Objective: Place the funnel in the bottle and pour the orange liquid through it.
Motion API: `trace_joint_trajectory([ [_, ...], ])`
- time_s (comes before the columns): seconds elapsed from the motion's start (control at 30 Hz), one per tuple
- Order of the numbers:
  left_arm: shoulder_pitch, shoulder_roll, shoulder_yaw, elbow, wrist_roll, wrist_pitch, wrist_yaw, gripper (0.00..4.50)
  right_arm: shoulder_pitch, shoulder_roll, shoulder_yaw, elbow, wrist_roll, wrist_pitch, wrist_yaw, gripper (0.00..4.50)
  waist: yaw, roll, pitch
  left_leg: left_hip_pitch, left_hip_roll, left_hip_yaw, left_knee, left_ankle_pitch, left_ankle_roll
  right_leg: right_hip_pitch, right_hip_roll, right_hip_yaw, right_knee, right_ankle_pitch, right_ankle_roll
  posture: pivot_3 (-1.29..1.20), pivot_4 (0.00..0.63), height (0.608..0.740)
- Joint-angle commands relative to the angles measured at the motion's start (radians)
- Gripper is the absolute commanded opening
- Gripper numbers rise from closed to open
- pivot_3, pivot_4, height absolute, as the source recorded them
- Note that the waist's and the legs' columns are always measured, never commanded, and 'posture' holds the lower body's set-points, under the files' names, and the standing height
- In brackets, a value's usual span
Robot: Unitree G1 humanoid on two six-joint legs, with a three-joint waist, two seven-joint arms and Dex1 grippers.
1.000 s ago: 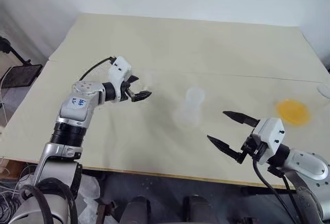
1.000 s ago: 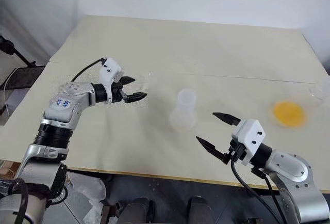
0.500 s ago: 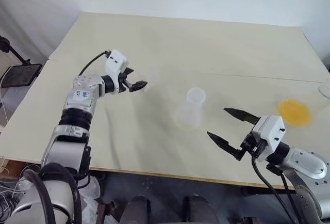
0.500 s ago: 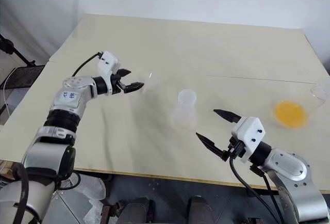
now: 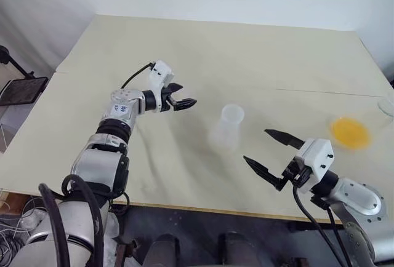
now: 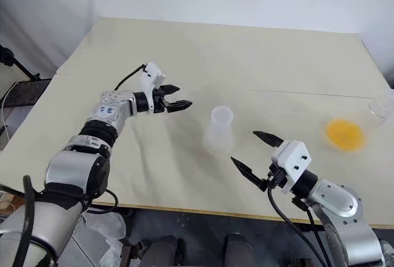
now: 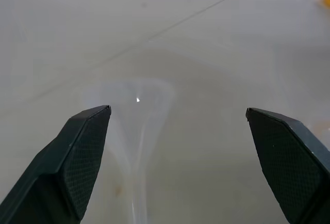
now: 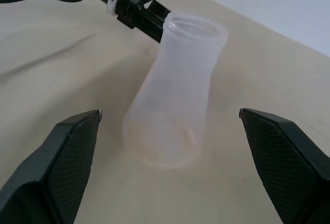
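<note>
Right gripper (image 5: 275,154): nearest thing, at the near right over the table; fingers stood spread wide and held nothing; pointed left and away toward the bottle; its wrist view had the bottle centred between the two fingertips, apart from both.

Bottle (image 5: 227,128): stood upright on the table (image 5: 246,64) near the middle, mouth open and bare; clear walls, wide base, narrower rimmed neck; just beyond the right gripper, not touched by it.

Orange liquid (image 5: 350,131): shallow bright pool low in a clear cup to the right of the bottle, well apart from it; the cup's walls too faint to trace.

Left gripper (image 6: 182,103): left of the bottle and slightly farther; fingers pointed right toward the bottle's neck; wrist view showed the two fingers set wide apart.

Funnel (image 7: 135,111): faint see-through cone with narrow stem, seen between the left fingers in the left wrist view; whether either finger touched it could not be told.

Rim of the clear cup: seen above and to the right of the orange pool; details too faint.
</note>
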Motion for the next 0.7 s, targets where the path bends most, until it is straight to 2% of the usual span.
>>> trace_joint_trajectory([
  [0.03, -0.001, -0.003, -0.019, -0.004, 0.034, -0.076, -0.077, 4.47, 0.017, 0.013, -0.008, -0.055, -0.002, -0.022, -0.020, 4.50, -0.001, 0.000, 0.000, 0.000, 0.000, 0.000, 0.000, 0.000, 0.000, 0.000, 0.000, 0.000, 0.000, 0.000, 0.000, 0.00, 0.150, 0.740],
  [0.33, 0.056, 0.031, -0.036, -0.034, 0.061, -0.162, -0.250, 4.47, 0.041, 0.029, -0.007, -0.070, -0.015, -0.029, -0.035, 4.50, 0.000, 0.000, 0.000, 0.000, 0.000, 0.001, 0.000, 0.000, 0.000, 0.000, 0.000, -0.003, 0.000, 0.000, 0.000, 0.00, 0.150, 0.740],
  [0.7, 0.091, 0.048, -0.006, -0.082, 0.039, -0.189, -0.227, 4.47, 0.009, 0.043, 0.029, -0.039, -0.029, -0.044, -0.034, 4.50, 0.000, 0.000, 0.000, 0.000, 0.000, -0.001, 0.000, 0.000, 0.000, 0.001, -0.001, -0.003, 0.000, 0.000, 0.000, 0.00, 0.150, 0.740],
])
